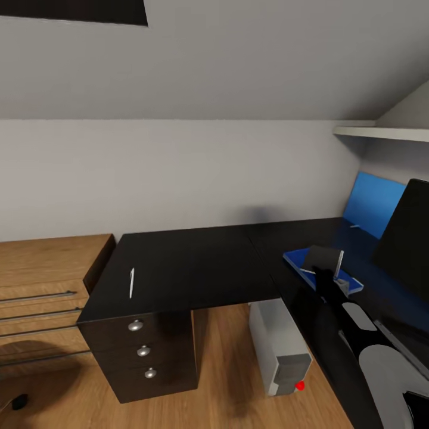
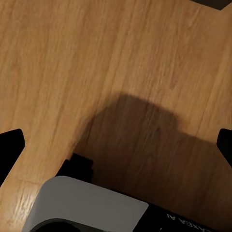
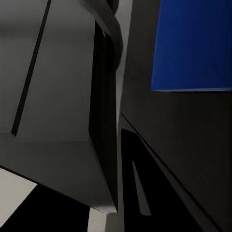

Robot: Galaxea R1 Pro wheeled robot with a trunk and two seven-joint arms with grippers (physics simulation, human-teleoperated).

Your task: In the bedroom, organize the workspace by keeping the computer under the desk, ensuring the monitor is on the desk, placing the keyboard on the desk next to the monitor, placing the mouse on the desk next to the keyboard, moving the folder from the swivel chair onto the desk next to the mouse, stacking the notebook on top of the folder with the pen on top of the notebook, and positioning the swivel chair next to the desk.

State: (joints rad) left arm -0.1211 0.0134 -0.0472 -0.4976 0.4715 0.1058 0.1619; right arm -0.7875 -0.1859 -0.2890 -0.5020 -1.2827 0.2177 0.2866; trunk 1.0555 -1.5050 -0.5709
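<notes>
On the bench (image 1: pixel 196 262), your right pincer (image 1: pixel 326 269) has the dark glossy notebook (image 1: pixel 322 260) clamped, hanging just over the flat blue folder (image 1: pixel 298 260). Let go crooked and that slick cover could slide off the folder's edge. Watch the monitor (image 1: pixel 408 235) beside your arm too. Left pincer (image 2: pixel 116 145) is spread wide over the wood floor (image 2: pixel 96 58). The pale pen (image 1: pixel 131 282) lies well apart.
</notes>
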